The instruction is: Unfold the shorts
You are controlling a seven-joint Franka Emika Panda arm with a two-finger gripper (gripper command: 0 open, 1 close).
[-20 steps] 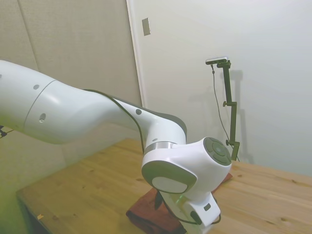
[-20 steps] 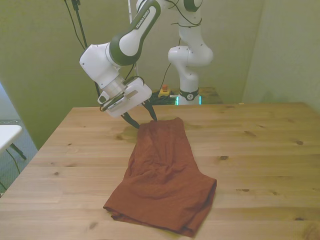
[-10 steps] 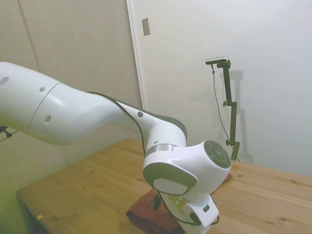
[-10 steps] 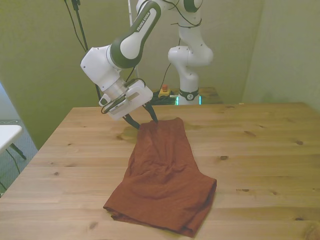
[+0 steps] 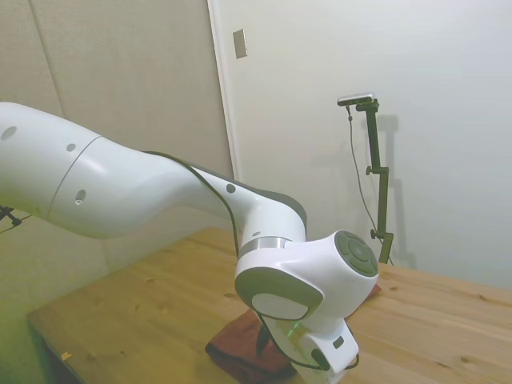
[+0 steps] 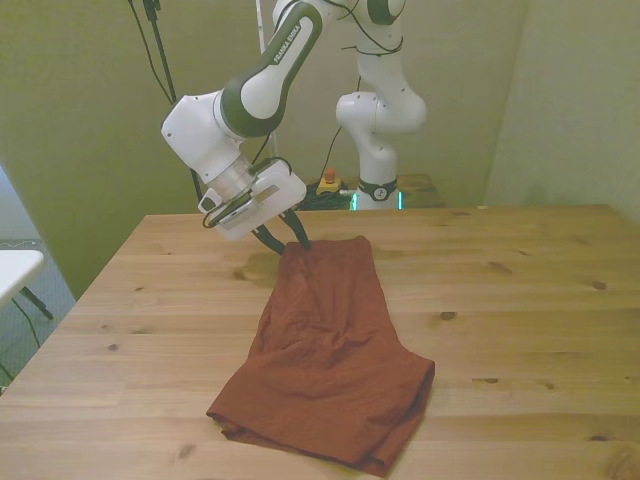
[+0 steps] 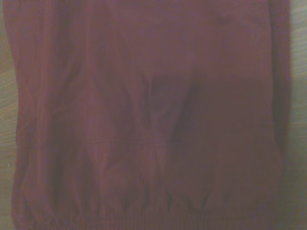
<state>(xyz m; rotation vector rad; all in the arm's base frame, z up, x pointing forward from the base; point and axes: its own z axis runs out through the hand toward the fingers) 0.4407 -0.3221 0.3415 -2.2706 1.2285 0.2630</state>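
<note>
Rust-brown shorts (image 6: 330, 350) lie folded lengthwise on the wooden table (image 6: 520, 300), a long wrinkled strip running from the far middle of the tabletop toward the near edge, widening at the near end. Gripper (image 6: 283, 240) sits tilted at the far end of the shorts, on the corner toward the front view's left, dark fingertips (image 6: 300, 240) down at the fabric edge. The fingers stand slightly apart with a narrow gap; whether cloth is pinched between them cannot be told. Side view: the white arm (image 5: 160, 192) blocks most of the scene, only a bit of the shorts (image 5: 240, 348) shows under the wrist. Wrist view: blurry, filled by creased rust-brown shorts (image 7: 144, 120), thin strips of table (image 7: 7, 143) at the sides.
</note>
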